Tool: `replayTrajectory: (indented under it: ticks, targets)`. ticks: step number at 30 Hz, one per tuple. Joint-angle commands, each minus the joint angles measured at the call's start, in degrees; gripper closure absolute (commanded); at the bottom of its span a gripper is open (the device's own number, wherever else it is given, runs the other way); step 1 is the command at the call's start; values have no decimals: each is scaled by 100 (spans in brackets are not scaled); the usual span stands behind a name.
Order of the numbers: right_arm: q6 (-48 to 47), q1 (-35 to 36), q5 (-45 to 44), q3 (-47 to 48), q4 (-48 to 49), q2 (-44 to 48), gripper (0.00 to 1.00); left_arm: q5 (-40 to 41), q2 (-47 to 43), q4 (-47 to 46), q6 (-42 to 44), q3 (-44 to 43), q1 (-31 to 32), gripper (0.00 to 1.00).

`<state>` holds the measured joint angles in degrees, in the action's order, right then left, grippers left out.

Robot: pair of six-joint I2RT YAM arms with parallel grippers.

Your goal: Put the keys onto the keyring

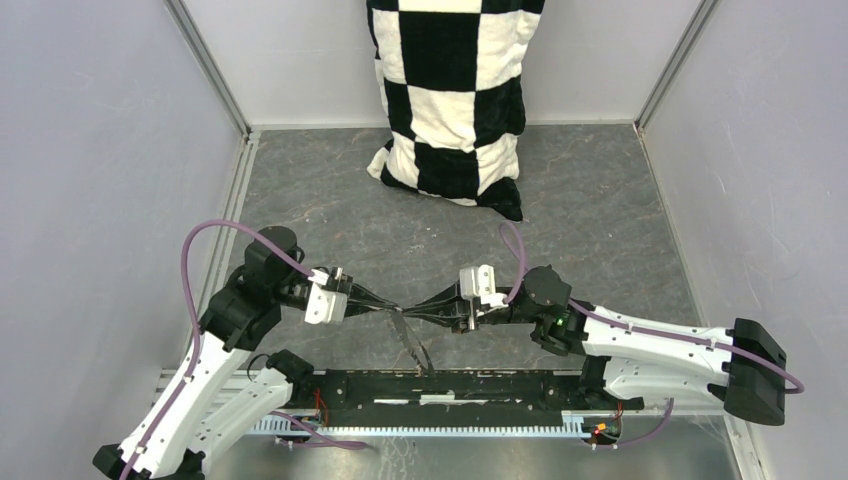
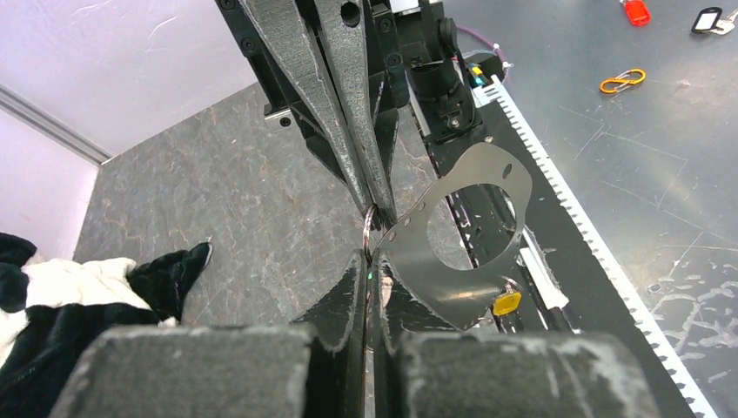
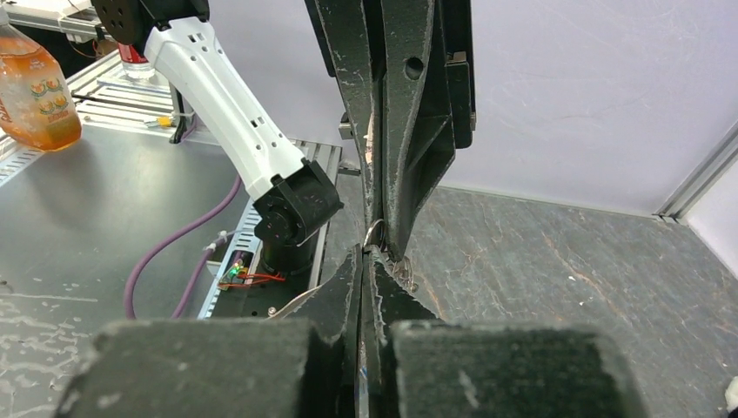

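Observation:
Both grippers meet tip to tip above the middle of the table. The keyring is a grey strap loop point(image 2: 490, 185) hanging from a thin silver ring point(image 2: 369, 232). My left gripper point(image 2: 369, 255) is shut on that ring, and a green speck shows between its jaws. My right gripper point(image 3: 365, 252) comes from the opposite side and is shut on the same ring point(image 3: 376, 233). A yellow key point(image 2: 506, 302) dangles at the strap's lower end. In the top view the strap point(image 1: 412, 343) hangs below the joined tips. A blue sliver shows deep between the right jaws; what it is I cannot tell.
A black-and-white checkered cloth point(image 1: 455, 100) lies at the back wall. The arms' black base rail point(image 1: 450, 385) runs along the near edge. Off the table are an orange carabiner point(image 2: 622, 81), a red tag point(image 2: 635, 10) and an orange bottle point(image 3: 30, 83).

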<state>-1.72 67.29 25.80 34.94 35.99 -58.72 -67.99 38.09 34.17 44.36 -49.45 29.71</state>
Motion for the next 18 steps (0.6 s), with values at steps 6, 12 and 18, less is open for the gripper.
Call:
replayTrajectory:
  ticks: [6,12,18]
  targets:
    - [-62,47,-453,351,-127,77,100,26,-49,-274,-194,38,17,98]
    - [-262,87,-732,700,-976,12,100,242,-106,-184,-145,32,18,82]
    - [-635,125,-988,1145,-2006,-32,100,683,-168,288,162,-90,17,50]
